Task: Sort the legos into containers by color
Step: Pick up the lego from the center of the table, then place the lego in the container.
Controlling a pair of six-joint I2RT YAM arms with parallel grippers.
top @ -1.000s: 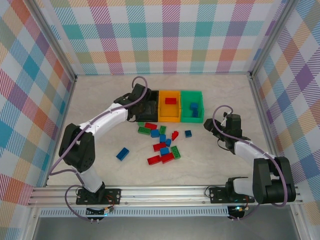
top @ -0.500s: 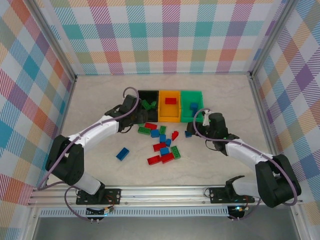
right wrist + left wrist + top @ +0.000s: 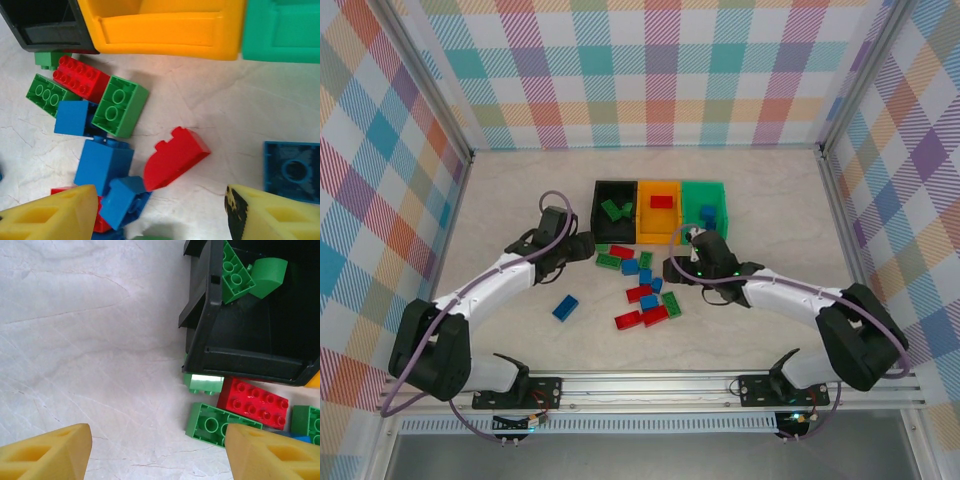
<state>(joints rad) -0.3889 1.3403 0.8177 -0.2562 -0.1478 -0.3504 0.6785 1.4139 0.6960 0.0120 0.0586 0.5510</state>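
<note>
with left hand [image 3: 155, 452] wide, empty, near black bin [image 3: 210, 315] holding green legos [image 3: 235, 275]; with right hand [image 3: 160, 212] wide, empty, over curved red lego [image 3: 175, 157] on table [image 3: 225, 115].

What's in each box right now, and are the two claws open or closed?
Black bin: green bricks inside.
Orange bin: one red brick inside.
Green bin: blue brick inside.
Left gripper: open, empty.
Right gripper: open, empty.
Loose bricks: lying unsorted on the table.
</note>
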